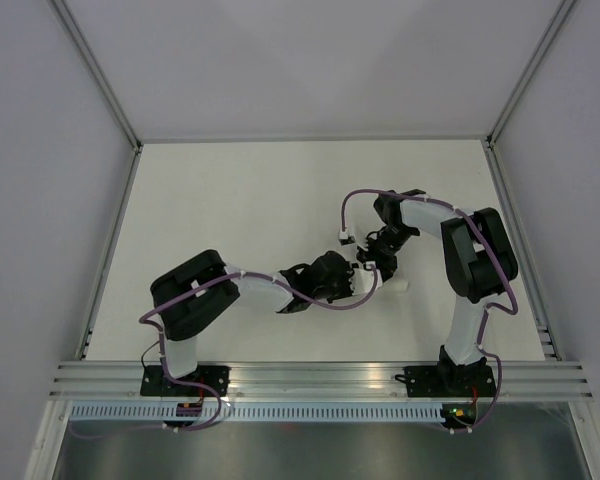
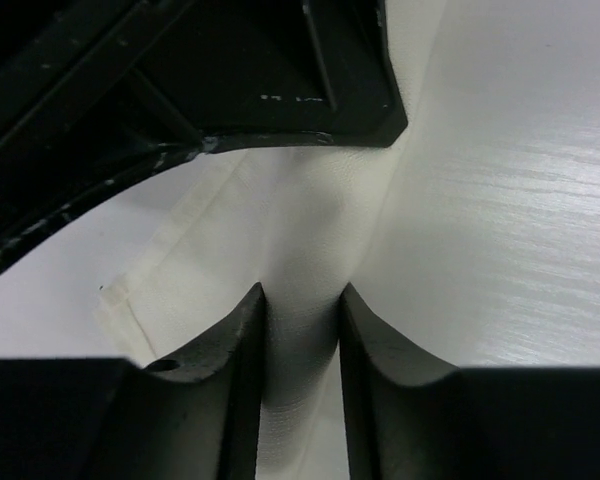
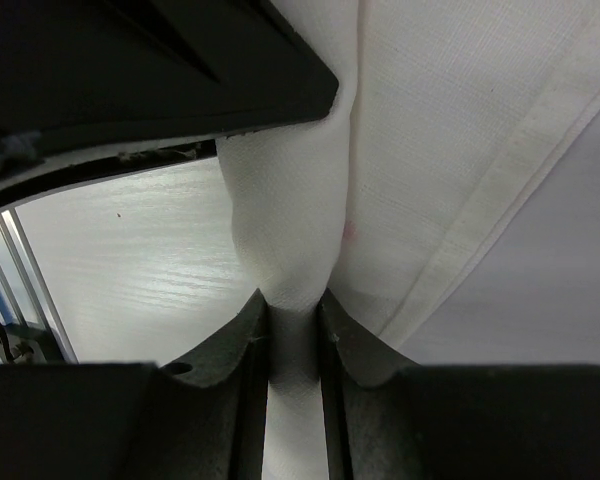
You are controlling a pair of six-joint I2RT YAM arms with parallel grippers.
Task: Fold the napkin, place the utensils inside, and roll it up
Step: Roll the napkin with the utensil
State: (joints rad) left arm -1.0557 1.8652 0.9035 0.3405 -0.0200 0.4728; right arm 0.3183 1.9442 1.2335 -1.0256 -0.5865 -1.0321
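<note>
Two grippers meet just off the table's centre toward 4 o'clock, the left gripper partly closed on a raised fold of the napkin and the right gripper pinched tighter on another fold, with bunched cloth showing at their 4 o'clock side.

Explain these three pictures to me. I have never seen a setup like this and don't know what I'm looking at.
These are two robot arms bolted at the near edge of a table. The overhead picture shows the left arm and right arm meeting over it. The other two pictures come from a camera on each wrist, looking along that arm's own two fingers. The left gripper and right gripper each pinch a fold of the white napkin. No cutlery is visible.
</note>
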